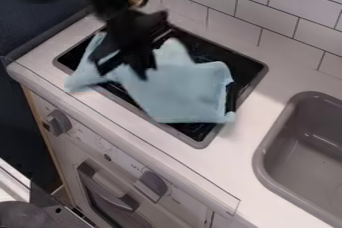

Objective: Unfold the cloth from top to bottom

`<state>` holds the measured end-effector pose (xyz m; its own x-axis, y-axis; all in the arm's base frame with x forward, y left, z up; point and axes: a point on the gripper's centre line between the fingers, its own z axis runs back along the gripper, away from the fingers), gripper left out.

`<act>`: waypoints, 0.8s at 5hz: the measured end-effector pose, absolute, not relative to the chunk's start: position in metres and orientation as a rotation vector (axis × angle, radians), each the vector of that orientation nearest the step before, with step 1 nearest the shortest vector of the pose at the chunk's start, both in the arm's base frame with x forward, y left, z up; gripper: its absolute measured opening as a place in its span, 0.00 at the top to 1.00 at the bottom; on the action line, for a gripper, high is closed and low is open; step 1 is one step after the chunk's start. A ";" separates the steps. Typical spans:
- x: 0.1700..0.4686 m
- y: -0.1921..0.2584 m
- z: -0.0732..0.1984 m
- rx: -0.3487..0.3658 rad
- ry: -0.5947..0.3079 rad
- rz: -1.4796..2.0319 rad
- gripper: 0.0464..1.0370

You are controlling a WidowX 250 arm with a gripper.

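The black gripper (122, 73) hangs over the left part of the stove top, its two fingers spread apart with light blue cloth showing below and between them. I cannot tell whether the fingertips touch the fabric. The cloth (184, 92) lies rumpled across the dark stove top (200, 47). Its broad part is right of the gripper, with a raised peak near the back and a corner at the front right. A narrower part extends left past the stove's front rim onto the white counter. The gripper and arm hide some of the cloth's back left portion.
A grey sink (310, 144) is set into the counter at the right. White tiles (234, 14) rise behind the stove. The counter's front edge runs diagonally above the oven front, which has grey knobs (152, 184) and a handle. A strip of white counter (250, 114) separates stove and sink.
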<state>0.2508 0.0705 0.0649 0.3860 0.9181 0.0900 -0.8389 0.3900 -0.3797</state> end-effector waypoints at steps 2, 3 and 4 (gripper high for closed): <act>0.229 0.075 0.030 -0.378 -0.316 1.200 0.99; 0.230 0.073 0.012 -0.395 -0.264 1.199 0.97; 0.233 0.071 0.009 -0.393 -0.236 1.179 0.83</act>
<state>0.2334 0.0714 0.0093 0.3686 0.9293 -0.0245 -0.8484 0.3255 -0.4175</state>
